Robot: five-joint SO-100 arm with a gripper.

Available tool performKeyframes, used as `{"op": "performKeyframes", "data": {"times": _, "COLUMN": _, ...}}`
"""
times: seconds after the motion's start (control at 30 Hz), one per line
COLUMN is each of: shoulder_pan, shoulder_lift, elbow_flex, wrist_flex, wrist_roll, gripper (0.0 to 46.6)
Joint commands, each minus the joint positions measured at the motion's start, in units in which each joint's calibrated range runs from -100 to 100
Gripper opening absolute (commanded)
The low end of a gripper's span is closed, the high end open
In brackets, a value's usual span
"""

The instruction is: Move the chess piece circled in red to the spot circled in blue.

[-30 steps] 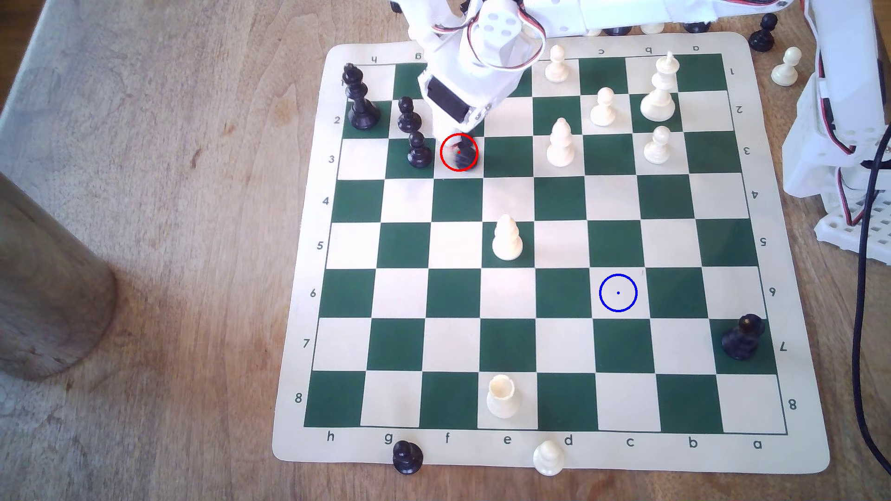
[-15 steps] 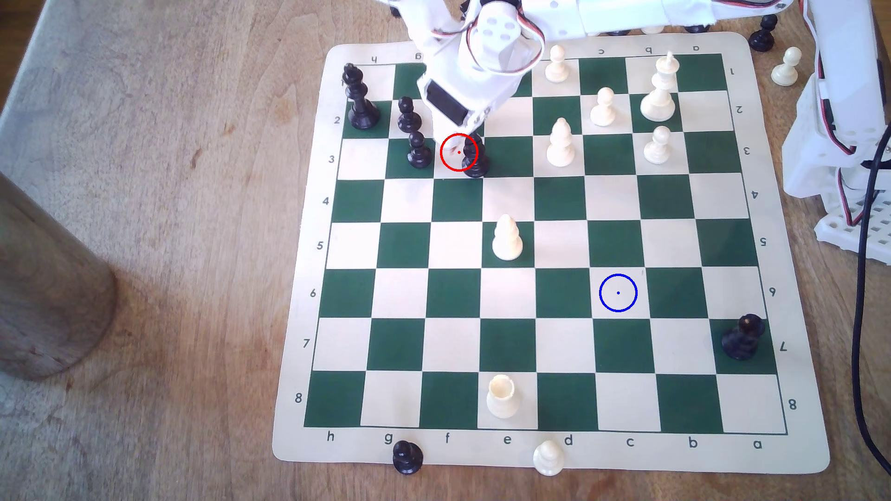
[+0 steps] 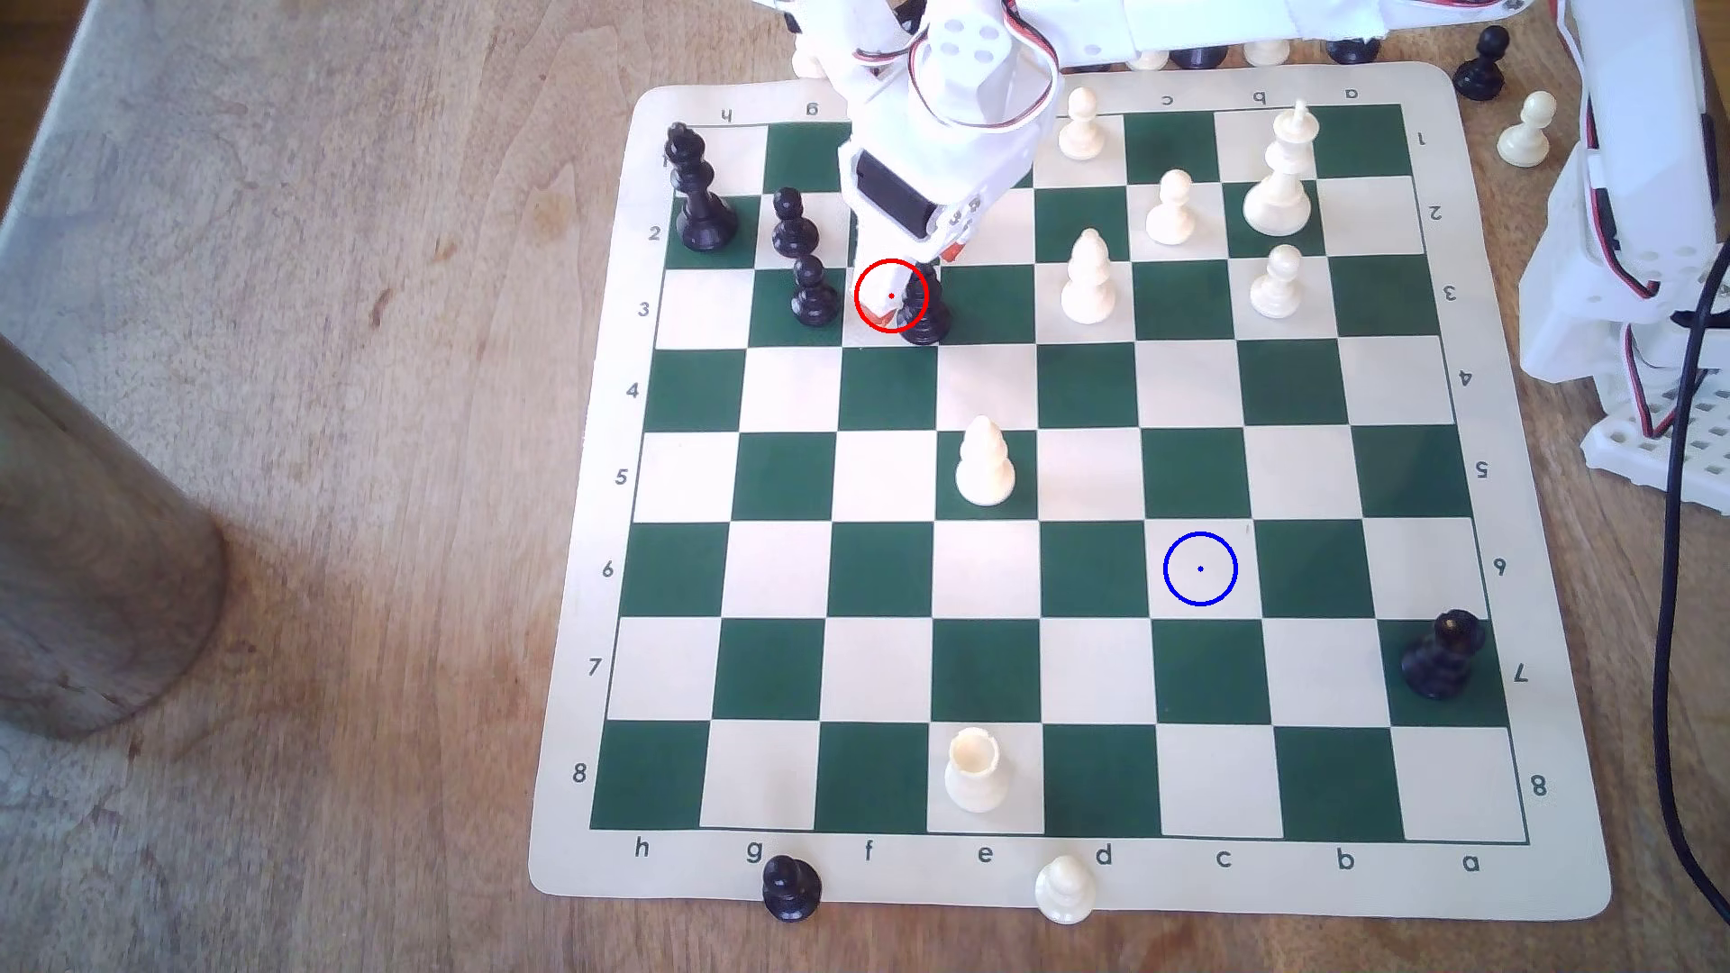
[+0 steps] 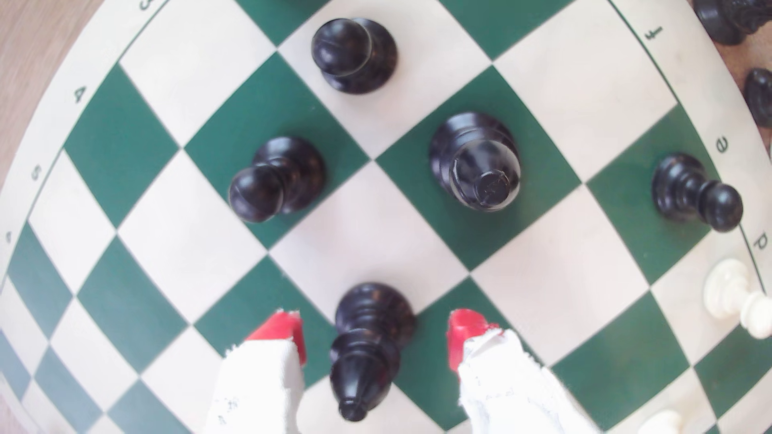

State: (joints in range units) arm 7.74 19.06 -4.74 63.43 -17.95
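Gripper: the gripper (image 4: 374, 338) hangs over the board's f3 area with its jaws spread; the red-tipped fingers (image 4: 280, 331) flank the piece on both sides with a gap showing, nothing grasped.
Chess piece: the black chess piece (image 3: 927, 313) stands upright on the line between the f3 and e3 squares, its base overlapping the red ring's edge on the exterior view's right.
Spot: the spot (image 3: 1200, 569), ringed in blue on c6, is bare and well apart from the piece.
Neighbours: two black pawns (image 3: 813, 295) stand just beside the piece, on the exterior view's left.
Board: the green-and-cream board (image 3: 1311, 879) lies flat on a wooden table (image 3: 328, 281).
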Motion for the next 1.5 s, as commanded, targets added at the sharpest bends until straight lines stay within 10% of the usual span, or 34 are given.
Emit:
{"op": "performKeyframes", "data": {"times": 0.0, "shoulder_pan": -1.6, "shoulder_lift": -8.71, "elbow_flex": -4.14, "wrist_flex": 0.62, "wrist_roll": -0.88, "gripper": 18.1}}
{"op": "performKeyframes", "data": {"times": 0.4, "shoulder_pan": -3.09, "shoulder_lift": -8.79, "elbow_flex": -4.23, "wrist_flex": 2.42, "wrist_roll": -0.98, "gripper": 16.6}}
{"op": "performKeyframes", "data": {"times": 0.93, "shoulder_pan": -3.48, "shoulder_lift": -8.71, "elbow_flex": -4.05, "wrist_flex": 2.18, "wrist_roll": -0.1, "gripper": 1.5}}
{"op": "performKeyframes", "data": {"times": 1.0, "shoulder_pan": -3.4, "shoulder_lift": -8.79, "elbow_flex": -4.05, "wrist_flex": 2.09, "wrist_roll": -0.1, "gripper": 2.4}}
{"op": "performKeyframes", "data": {"times": 1.17, "shoulder_pan": -3.17, "shoulder_lift": -8.37, "elbow_flex": -3.6, "wrist_flex": 2.42, "wrist_roll": -0.44, "gripper": 22.4}}
{"op": "performKeyframes", "data": {"times": 1.47, "shoulder_pan": -2.15, "shoulder_lift": -7.6, "elbow_flex": -3.6, "wrist_flex": -1.35, "wrist_roll": -0.34, "gripper": 25.3}}
